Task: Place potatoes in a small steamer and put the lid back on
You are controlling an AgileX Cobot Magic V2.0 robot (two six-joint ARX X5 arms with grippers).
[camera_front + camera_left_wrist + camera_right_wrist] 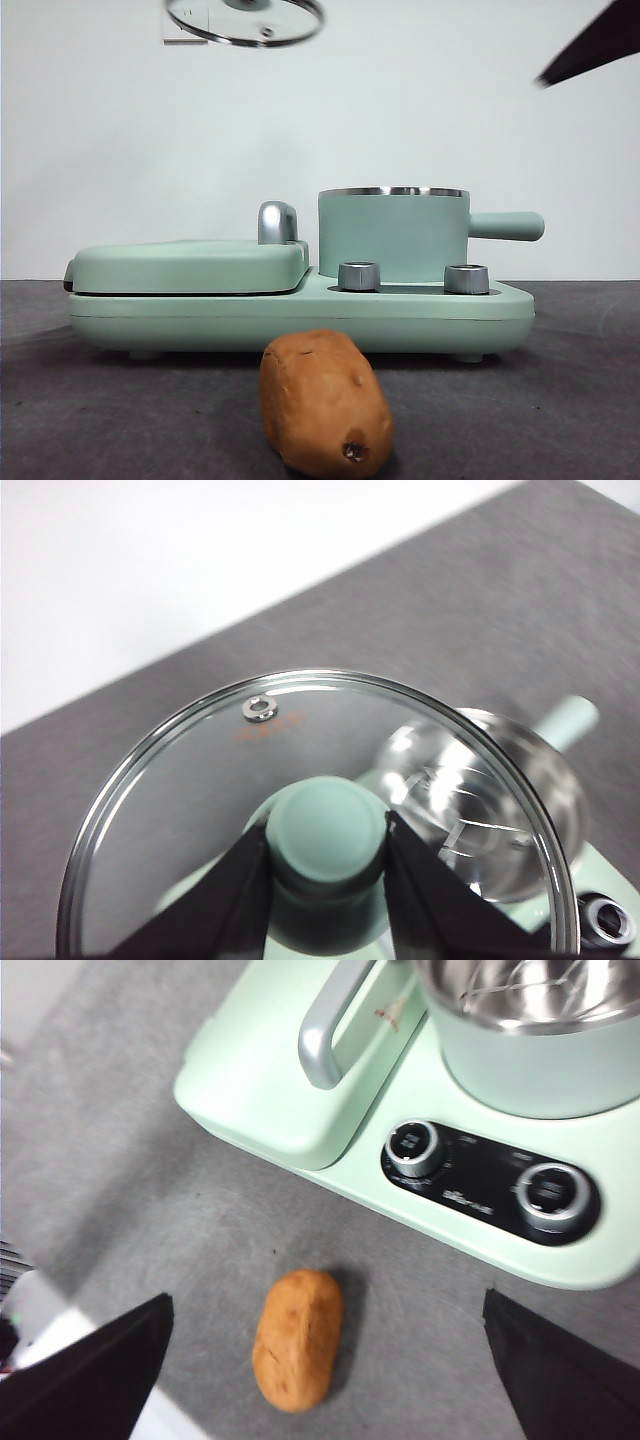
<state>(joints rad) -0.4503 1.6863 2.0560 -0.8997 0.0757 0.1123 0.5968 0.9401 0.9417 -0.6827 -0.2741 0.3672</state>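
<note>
A smooth-skinned, oblong orange-brown potato [326,403] with a dark pit at its near end lies on the grey, grainy table [560,400], just in front of the mint-green cooker base [300,318]. At the potato's 1 o'clock the small steamer [392,232], cylindrical and steel-rimmed, stands open with its stubby handle toward 3 o'clock. The left gripper [327,845] clamps its fingers on the green knob of the clear glass lid [245,20], aloft. The right gripper [330,1360] hangs high to the right of the potato, fingers wide.
</note>
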